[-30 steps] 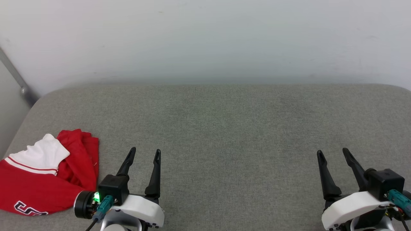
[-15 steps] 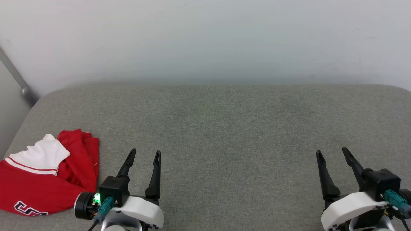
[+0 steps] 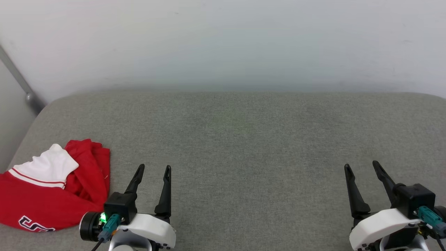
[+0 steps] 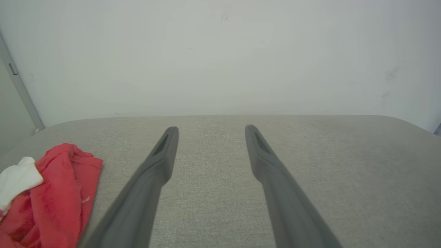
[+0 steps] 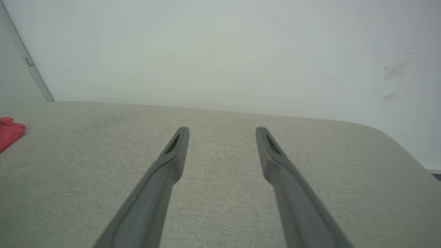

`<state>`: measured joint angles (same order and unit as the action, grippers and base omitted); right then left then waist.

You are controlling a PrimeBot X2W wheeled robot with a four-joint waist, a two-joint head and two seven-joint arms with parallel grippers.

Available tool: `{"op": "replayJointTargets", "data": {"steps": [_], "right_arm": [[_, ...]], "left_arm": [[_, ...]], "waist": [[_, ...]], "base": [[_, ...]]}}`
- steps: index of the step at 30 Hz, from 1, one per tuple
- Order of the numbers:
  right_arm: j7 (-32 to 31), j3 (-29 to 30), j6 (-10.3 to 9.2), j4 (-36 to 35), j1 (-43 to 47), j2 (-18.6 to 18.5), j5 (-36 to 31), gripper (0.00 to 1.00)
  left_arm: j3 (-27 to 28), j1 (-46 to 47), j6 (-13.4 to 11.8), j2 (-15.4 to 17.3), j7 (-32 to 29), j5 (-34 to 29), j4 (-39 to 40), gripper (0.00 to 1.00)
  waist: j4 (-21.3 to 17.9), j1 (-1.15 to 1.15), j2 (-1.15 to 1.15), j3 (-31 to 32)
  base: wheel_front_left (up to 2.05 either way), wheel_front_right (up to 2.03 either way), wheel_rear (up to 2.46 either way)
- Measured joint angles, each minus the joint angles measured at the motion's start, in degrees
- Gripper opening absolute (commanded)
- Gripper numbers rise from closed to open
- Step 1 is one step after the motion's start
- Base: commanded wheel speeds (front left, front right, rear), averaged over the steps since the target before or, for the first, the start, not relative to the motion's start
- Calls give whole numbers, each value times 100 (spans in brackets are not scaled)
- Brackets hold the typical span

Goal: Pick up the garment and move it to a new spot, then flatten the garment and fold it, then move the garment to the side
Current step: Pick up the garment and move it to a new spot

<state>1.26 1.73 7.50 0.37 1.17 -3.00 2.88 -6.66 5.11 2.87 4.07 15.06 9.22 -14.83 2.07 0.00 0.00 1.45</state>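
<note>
head view puts the shirt (image 3: 45, 195) bunched at the couch's (image 3: 244, 139) near left corner — just left of the left gripper (image 3: 152, 170), well apart from the right gripper (image 3: 362, 166). both sets of fingers stand apart, empty — the left arm is nearer.

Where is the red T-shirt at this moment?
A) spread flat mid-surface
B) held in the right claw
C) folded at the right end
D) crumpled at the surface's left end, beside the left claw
D: the garment lies bunched at the left end of the grey surface, just left of the open left claw.
</note>
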Motion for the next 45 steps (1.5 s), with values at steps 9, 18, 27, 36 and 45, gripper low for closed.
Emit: {"op": "replayJointTargets", "data": {"steps": [9,18,27,36,45], "right_arm": [[-9,-43,0,-90,4,1,-25,100],[-25,-242,0,-135,-63,2,9,100],[-20,-449,0,-116,-188,4,69,100],[-26,-528,0,-74,-254,5,27,100],[-26,-524,0,-45,-259,5,24,100]], "left_arm": [[196,109,-44,-46,0,3,-8,100],[404,90,-138,-71,1,-7,126,100],[650,-8,-137,-69,1,-40,277,100],[745,-14,-102,-87,1,-1,341,100],[758,-9,-152,-91,1,-93,409,100]], "waist": [[531,0,0,-26],[1504,0,0,-84],[2417,0,0,-131],[2765,0,0,-215],[2705,0,0,-222]], "base": [[0,0,0],[0,0,0],[0,0,0],[0,0,0],[0,0,0]]}}
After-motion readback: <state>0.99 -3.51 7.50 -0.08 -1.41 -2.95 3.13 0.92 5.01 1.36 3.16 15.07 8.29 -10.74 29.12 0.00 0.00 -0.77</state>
